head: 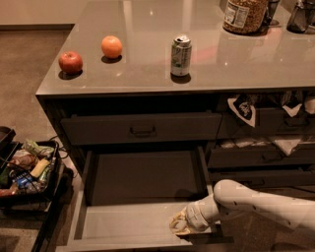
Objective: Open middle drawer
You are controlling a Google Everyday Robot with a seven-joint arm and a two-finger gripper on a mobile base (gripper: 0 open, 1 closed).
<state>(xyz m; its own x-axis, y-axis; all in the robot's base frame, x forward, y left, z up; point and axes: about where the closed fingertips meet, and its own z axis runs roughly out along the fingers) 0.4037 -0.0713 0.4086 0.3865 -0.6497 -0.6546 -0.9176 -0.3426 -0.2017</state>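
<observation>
One pincer sits at the front wall of the middle drawer, on its right side; whether it is clenched or released, I cannot tell. That drawer stands pulled out below a closed top drawer. Farther back, the bench carries an apple, a can and an orange.

roomy middle drawer, claw blocking front-right corner

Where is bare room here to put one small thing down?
Free: the countertop between the can and the jar; the middle drawer left of the gripper, which sits at its front right. Crowded: the floor basket.
</observation>
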